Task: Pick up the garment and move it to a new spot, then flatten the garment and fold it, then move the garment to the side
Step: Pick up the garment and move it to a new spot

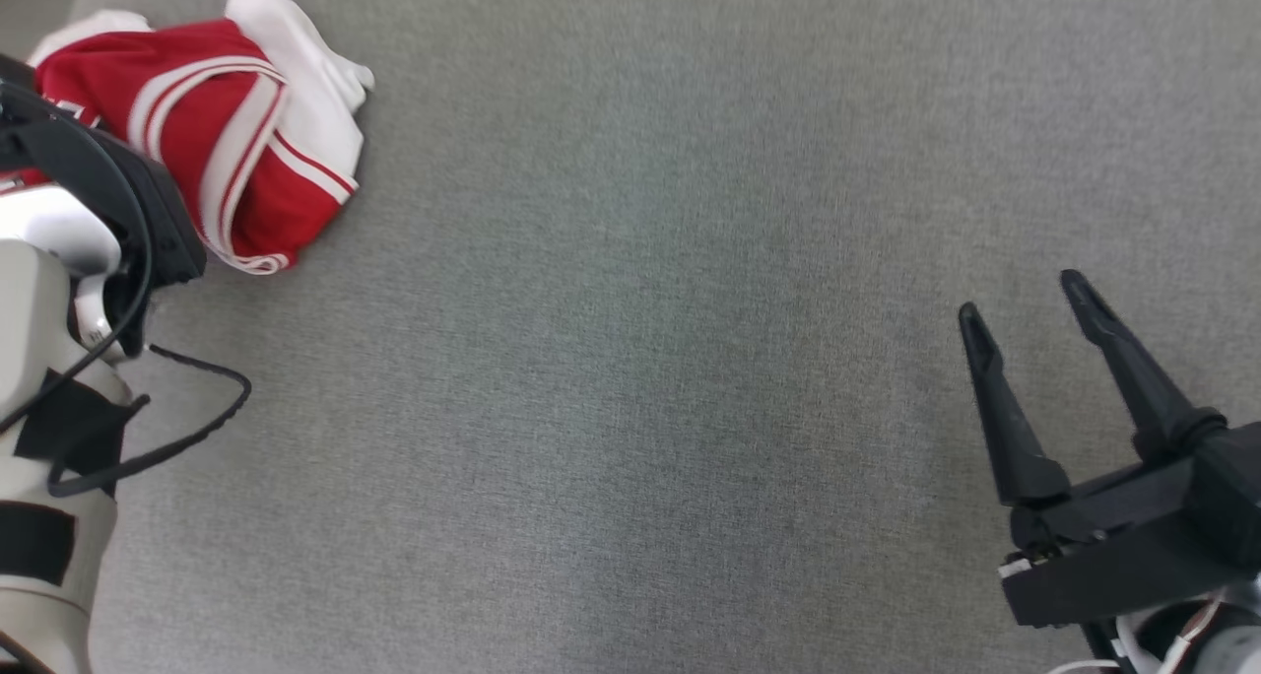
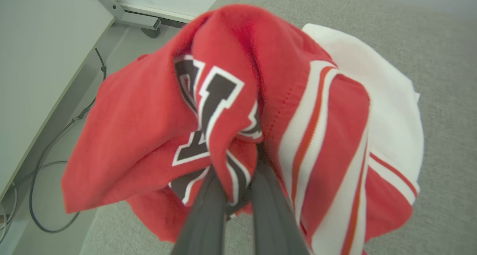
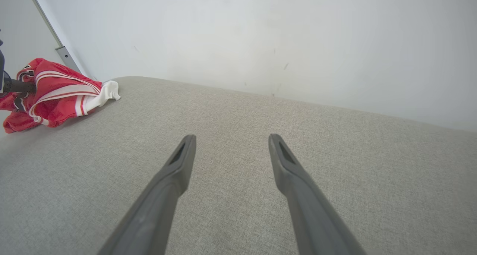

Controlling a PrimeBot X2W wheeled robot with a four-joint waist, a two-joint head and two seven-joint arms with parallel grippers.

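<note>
Head view: the garment (image 1: 246, 132) is seen bunched at the far left of the tabletop (image 1: 640, 359); the right tool (image 1: 1023, 298) is held apart. Left wrist view: the left tool (image 2: 238, 161) is clamped on the garment. Right wrist view: the garment is seen far left.

The garment (image 1: 246, 132) is bright red, banded with broad white stripes that carry thin red lines, and one part of it is plain white. Black block letters edged in white run across the red. The surface (image 1: 640, 378) is a flat grey weave, faintly speckled. The right pincer (image 1: 1023, 295) is matt black, and the left pincer (image 2: 236, 180) is dark grey. The forearm (image 1: 30, 300) is off-white with black patches, and its cable (image 1: 246, 388) is black. The wall (image 3: 261, 35) is white.
</note>
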